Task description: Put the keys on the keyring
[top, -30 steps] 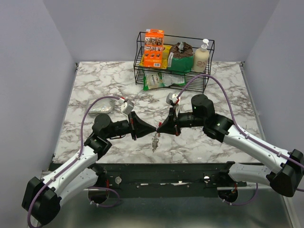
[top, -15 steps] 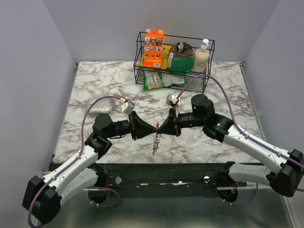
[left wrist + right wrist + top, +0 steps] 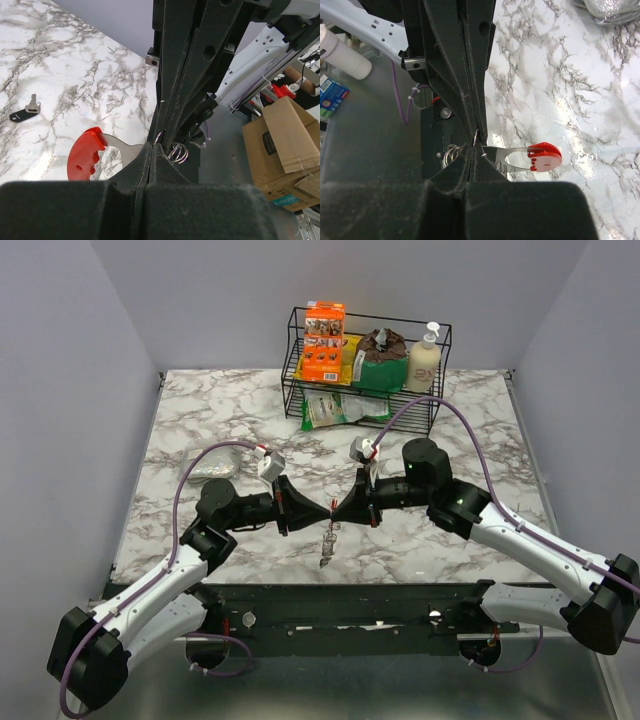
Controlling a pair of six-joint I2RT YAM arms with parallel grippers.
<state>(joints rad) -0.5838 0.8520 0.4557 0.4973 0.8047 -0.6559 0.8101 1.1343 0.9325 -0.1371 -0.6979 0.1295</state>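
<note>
Left to right:

- Silver foil pouch (image 3: 212, 468) lies flat on the marble table (image 3: 480, 460), far left, well apart from everything else.
- A loose small key with dark fob (image 3: 24, 111) sits alone on the marble; it shows only in the left wrist view.
- The left gripper (image 3: 322, 512) is clenched tight, tip to tip with the right gripper (image 3: 336, 511), which is also clenched. Both pinch the keyring (image 3: 177, 152) at the point where the tips meet, lifted off the table near its front edge.
- The keys (image 3: 326, 546) hang straight down from that pinch point, clear of the marble. I can't count them from above.
- A red-tipped metal tag (image 3: 87, 156) sticks out sideways from the same pinch point, and the ring coils show on the other side of the fingers.
- Wire basket (image 3: 290, 365) at the back centre holds, left to right:
  - orange box (image 3: 324, 340), upright in the left end
  - yellow packet (image 3: 351, 348), just beside the box and partly hidden
  - green bag (image 3: 379, 368) with a brown top, in the middle
  - cream pump bottle (image 3: 425, 362), upright at the right end
- A green packet (image 3: 335, 410) sits in the basket's lower tier, beneath the other items.
- A cardboard box (image 3: 285, 145) sits off the table in the left wrist view. Its contents aren't visible.
</note>
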